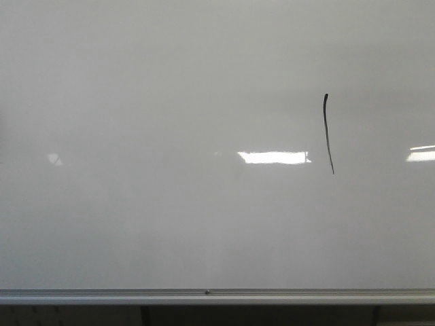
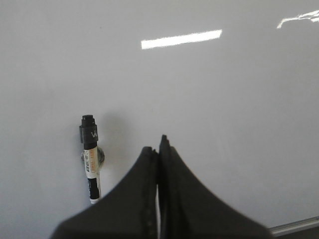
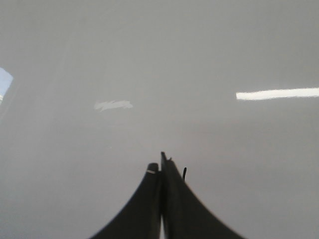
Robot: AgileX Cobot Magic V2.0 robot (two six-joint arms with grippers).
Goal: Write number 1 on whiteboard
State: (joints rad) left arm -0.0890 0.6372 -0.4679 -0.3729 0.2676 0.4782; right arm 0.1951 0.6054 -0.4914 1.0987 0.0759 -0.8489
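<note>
The number 1 [image 1: 327, 133] stood right of centre on the whiteboard [image 1: 170, 224]. Both pincers, left [image 2: 159, 149] and right [image 3: 160, 167], were pressed closed and held nothing (probably finished); the marker [image 2: 90, 157] stuck to the board.

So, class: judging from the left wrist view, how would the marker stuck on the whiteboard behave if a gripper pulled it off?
The marker looks stiff and light. Its round barrel could slip or roll. A clip seems to hold it to the whiteboard.
</note>
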